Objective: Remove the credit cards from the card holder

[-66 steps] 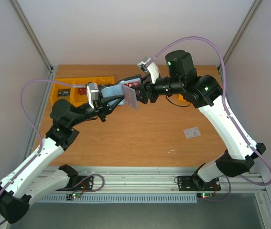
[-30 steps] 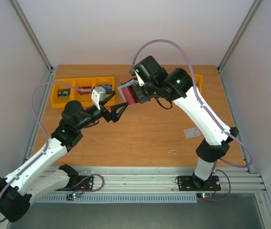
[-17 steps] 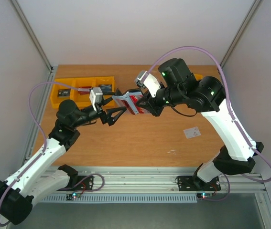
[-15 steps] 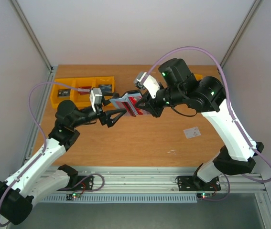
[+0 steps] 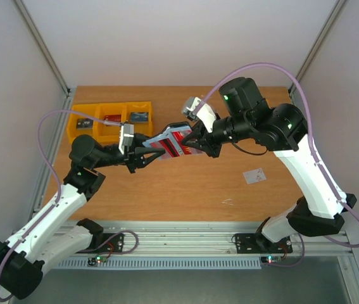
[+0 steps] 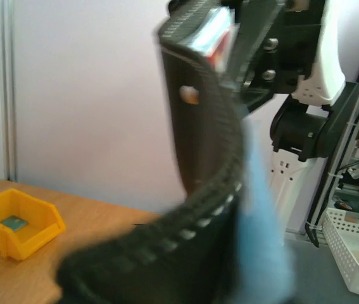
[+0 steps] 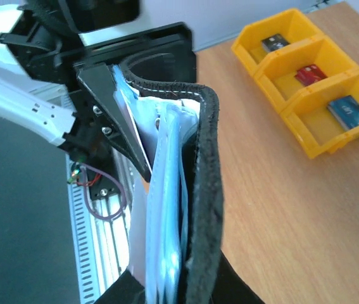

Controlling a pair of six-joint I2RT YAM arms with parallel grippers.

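Wood table (image 5: pixel 185 190), pale walls (image 5: pixel 179 44) on 3 sides, metal rail (image 5: pixel 185 244) at near edge. On table's R side lies white card (image 5: pixel 254 175), flat, well apart from all else. Far L: yellow bin (image 5: pixel 73 130), 3 sections, one thing each: dark bit (image 7: pixel 274 43), red bit (image 7: pixel 310 74), blue bit (image 7: pixel 350 111). Mid-table, up in air btwn both arms: holder (image 5: pixel 165 142), flaps parted, red card (image 5: pixel 178 135) showing inside. R claw (image 5: pixel 195 140) clamped on holder's far end. L claw (image 5: pixel 149 154) at holder's other end; gripping or not, can't tell.
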